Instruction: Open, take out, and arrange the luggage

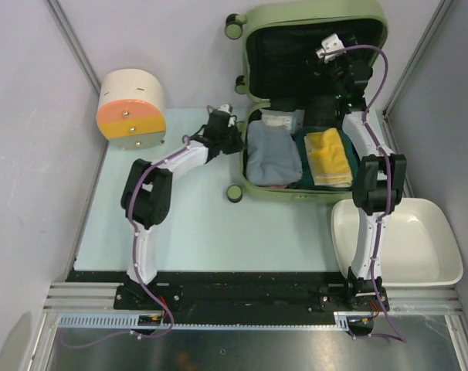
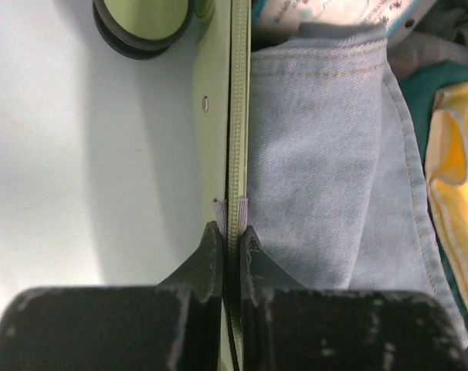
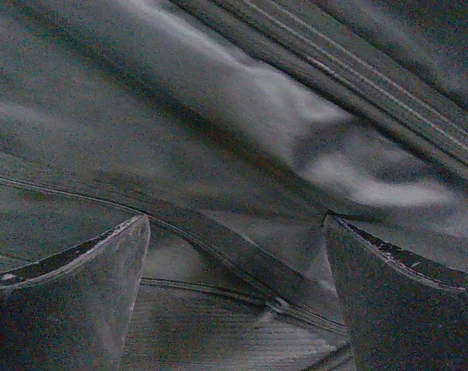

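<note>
The luggage (image 1: 317, 13) lies open at the back of the table, its lid standing up and showing black lining. Inside lie a folded blue denim garment (image 1: 271, 154), a yellow cloth (image 1: 329, 157) and a white packet (image 1: 276, 118). My left gripper (image 1: 237, 140) is at the case's left wall. In the left wrist view this gripper (image 2: 231, 228) is shut on the green zip edge (image 2: 239, 116), with the denim garment (image 2: 319, 154) just right of it. My right gripper (image 1: 323, 62) is up at the lid. Seen from the right wrist, it (image 3: 238, 224) stands open against the black lining (image 3: 218, 116), with nothing held.
A cream-and-orange drum-shaped container (image 1: 132, 108) stands at the back left. A white oval basin (image 1: 396, 243) sits at the near right, beside the right arm. Green wheels (image 1: 235, 27) stick out on the case's left side, one (image 2: 141, 23) close to my left gripper.
</note>
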Robot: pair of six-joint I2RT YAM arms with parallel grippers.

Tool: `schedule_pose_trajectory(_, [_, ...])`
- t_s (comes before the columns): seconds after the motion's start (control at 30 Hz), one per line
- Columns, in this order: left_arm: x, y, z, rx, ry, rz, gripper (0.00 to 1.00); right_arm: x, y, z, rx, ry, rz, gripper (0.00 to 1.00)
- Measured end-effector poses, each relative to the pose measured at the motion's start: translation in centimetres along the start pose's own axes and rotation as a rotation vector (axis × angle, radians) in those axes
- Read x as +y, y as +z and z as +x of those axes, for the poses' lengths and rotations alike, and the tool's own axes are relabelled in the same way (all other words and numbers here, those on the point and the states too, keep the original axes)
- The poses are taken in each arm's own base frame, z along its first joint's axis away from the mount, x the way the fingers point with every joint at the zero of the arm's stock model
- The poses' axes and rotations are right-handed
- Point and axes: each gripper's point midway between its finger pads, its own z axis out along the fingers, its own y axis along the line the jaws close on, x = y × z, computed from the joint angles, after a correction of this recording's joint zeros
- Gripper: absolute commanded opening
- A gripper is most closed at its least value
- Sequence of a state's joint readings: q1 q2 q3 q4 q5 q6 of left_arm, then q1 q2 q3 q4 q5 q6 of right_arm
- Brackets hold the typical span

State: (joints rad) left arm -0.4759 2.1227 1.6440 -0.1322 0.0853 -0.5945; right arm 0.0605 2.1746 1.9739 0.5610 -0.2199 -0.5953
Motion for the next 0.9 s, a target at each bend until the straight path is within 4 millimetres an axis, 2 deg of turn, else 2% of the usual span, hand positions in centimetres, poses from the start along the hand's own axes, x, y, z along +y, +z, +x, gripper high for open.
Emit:
schedule_pose_trajectory(0.3, [11.1,-6.4,-2.9,-0.036,-0.106,-0.173,0.00,3.4,2.4,-2.7,-0.064,0.006,-0.038,1.00])
schedule_pose_trajectory(0.37, [13.0,-7.7,-3.1,-0.044,-0.104,-0.203,0.00,4.4,3.0,-3.5,-0.085,0.005,-0.046,1.00])
schedule_pose_trajectory(0.47, [15.2,-9.8,-2.9,-0.056,-0.083,-0.240,0.00,5.6,4.0,-4.1,-0.101,0.000,-0.057,1.00])
schedule_pose_trajectory(0.63, [16.2,-12.5,-1.4,-0.057,-0.070,-0.266,0.01,8.0,5.0,-4.3,-0.118,-0.017,-0.081,1.00])
schedule_pose_trajectory(0.7, [16.3,-13.0,-0.8,-0.054,-0.076,-0.269,0.12,9.0,5.2,-4.2,-0.120,-0.027,-0.094,1.00])
schedule_pose_trajectory(0.73, [16.3,-13.2,-0.6,-0.053,-0.083,-0.270,0.28,9.5,5.2,-4.2,-0.120,-0.027,-0.099,1.00])
schedule_pose_trajectory(0.8, [16.2,-13.3,-0.5,-0.055,-0.104,-0.266,0.41,10.1,5.2,-4.5,-0.122,-0.027,-0.106,1.00])
schedule_pose_trajectory(0.83, [16.1,-13.3,-0.4,-0.052,-0.118,-0.264,0.55,10.3,5.2,-4.5,-0.122,-0.026,-0.107,1.00])
schedule_pose_trajectory(0.9, [16.3,-13.5,-0.4,-0.055,-0.148,-0.272,0.70,10.6,4.9,-4.4,-0.117,-0.018,-0.115,1.00])
